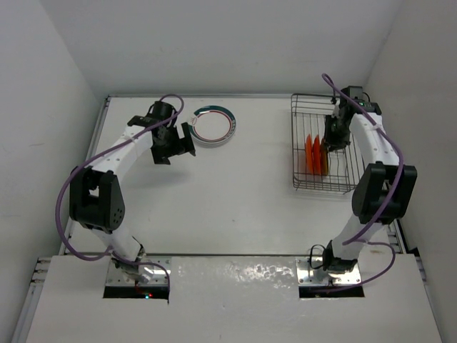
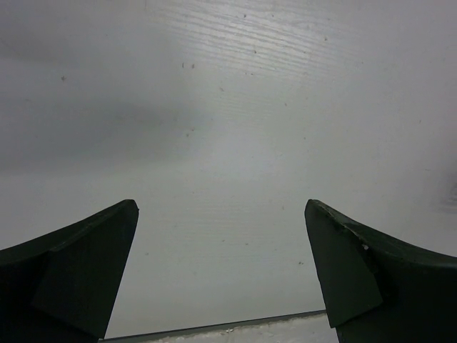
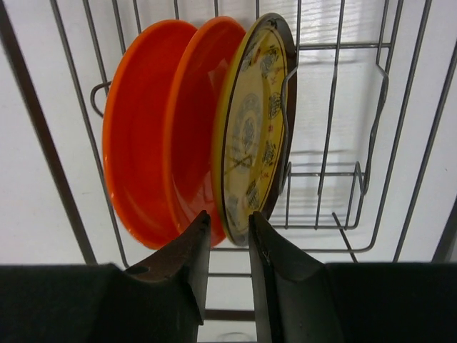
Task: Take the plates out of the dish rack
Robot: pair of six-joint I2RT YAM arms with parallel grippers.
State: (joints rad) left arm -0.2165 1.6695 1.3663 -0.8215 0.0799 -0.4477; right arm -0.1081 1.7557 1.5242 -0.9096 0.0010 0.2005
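Note:
The dark wire dish rack stands at the far right. In it two orange-red plates and an amber-yellow patterned plate stand on edge. In the right wrist view the orange-red plates are left of the amber-yellow plate, with rack wires around them. My right gripper is inside the rack, its jaws narrowed onto the yellow plate's near rim. A white plate with a teal rim ring lies flat on the table. My left gripper is open and empty just left of it, over bare table.
White walls close in the table on the left, back and right. The rack's right half holds no plates. The table's near edge strip shows below the left fingers.

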